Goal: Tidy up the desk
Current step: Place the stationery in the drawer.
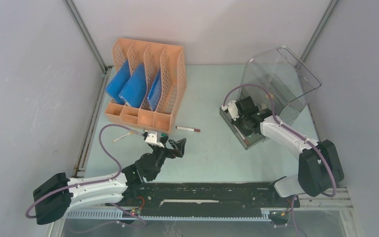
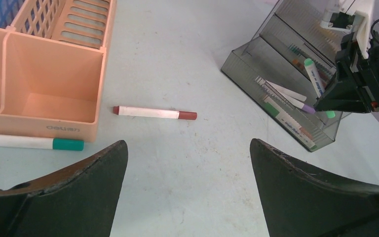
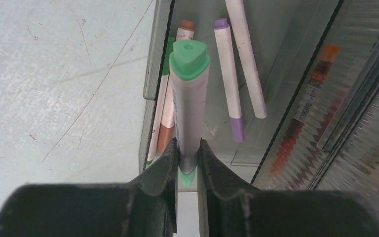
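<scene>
Right hand (image 3: 188, 150) is clamping green-capped marker (image 3: 190, 89) over drawer (image 3: 279, 42) beneath it; advise lowering parallel to markers (image 3: 229, 74) lying there before letting go.

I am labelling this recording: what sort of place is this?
Likely a robot test cell staged as an office: grey panel walls enclose the desk, which carries an orange file rack with blue folders and a clear drawer box of markers.

The pale mint-green worktop (image 1: 212, 148), flat, matte and faintly scuffed, spreads beneath and ahead of the left hand (image 1: 175, 146).
</scene>
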You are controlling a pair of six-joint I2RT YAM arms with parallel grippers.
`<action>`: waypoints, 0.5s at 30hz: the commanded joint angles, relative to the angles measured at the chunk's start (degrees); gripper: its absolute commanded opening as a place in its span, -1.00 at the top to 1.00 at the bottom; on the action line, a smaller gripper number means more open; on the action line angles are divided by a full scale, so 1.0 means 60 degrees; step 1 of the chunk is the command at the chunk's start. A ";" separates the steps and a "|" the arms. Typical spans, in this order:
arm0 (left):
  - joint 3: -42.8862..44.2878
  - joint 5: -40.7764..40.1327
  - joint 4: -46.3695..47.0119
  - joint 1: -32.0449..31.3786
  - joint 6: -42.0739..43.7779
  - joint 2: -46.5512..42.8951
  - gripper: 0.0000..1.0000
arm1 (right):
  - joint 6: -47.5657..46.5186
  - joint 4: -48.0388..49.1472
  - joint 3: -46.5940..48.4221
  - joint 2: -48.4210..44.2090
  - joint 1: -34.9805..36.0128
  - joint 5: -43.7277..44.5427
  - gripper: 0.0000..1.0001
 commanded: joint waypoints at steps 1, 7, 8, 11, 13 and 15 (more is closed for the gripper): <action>-0.0126 -0.0381 -0.0159 0.0115 -0.0126 -0.0271 -1.00 | 0.0142 0.0203 -0.0002 0.0139 -0.0045 0.0261 0.67; -0.0157 -0.0381 -0.0420 0.0228 -0.0260 -0.0438 -1.00 | 0.0143 0.0202 0.0008 0.0242 -0.0031 0.0238 0.46; -0.0170 -0.0381 -0.0462 0.0243 -0.0286 -0.0447 -1.00 | 0.0149 0.0201 0.0005 0.0229 -0.0030 0.0228 0.42; -0.0200 -0.0367 -0.0557 0.0314 -0.0424 -0.0481 -1.00 | 0.0143 0.0211 0.0009 0.0206 -0.0013 0.0213 0.34; -0.0237 -0.0355 -0.0611 0.0370 -0.0575 -0.0486 -1.00 | 0.0144 0.0207 0.0011 0.0181 0.0006 0.0194 0.29; -0.0256 -0.0291 -0.0667 0.0454 -0.0707 -0.0484 -1.00 | 0.0142 0.0202 0.0009 0.0135 -0.0001 0.0158 0.25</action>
